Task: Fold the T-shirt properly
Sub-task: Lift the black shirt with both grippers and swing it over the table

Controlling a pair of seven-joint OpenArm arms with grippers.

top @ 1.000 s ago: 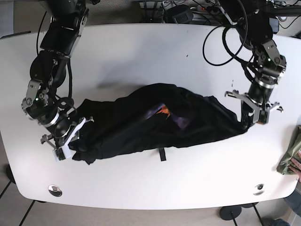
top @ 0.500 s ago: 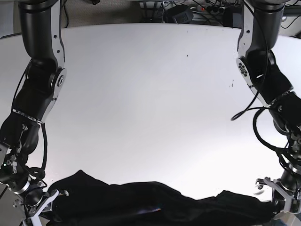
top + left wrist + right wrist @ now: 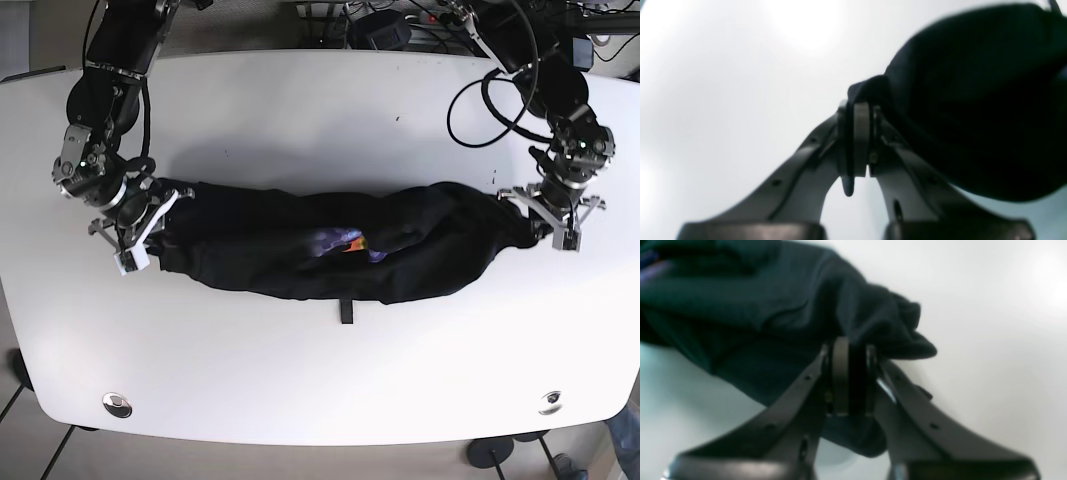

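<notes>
A black T-shirt (image 3: 330,250) with a coloured print hangs stretched in a long bunched band between my two grippers above the white table (image 3: 320,110). My left gripper (image 3: 545,225), on the right of the base view, is shut on one end of the shirt; in the left wrist view (image 3: 858,113) black cloth (image 3: 973,100) is pinched between the pads. My right gripper (image 3: 140,235), on the left of the base view, is shut on the other end; in the right wrist view (image 3: 850,353) cloth (image 3: 773,306) bunches around the closed fingers.
A small black tab (image 3: 345,312) hangs or lies just below the shirt's middle. Cables and dark equipment (image 3: 400,25) sit beyond the table's far edge. Round fittings (image 3: 117,404) (image 3: 549,402) sit near the table's front corners.
Both grippers have moved the shirt from near the table's front down and back toward mid-table, still holding it in a band between them.
</notes>
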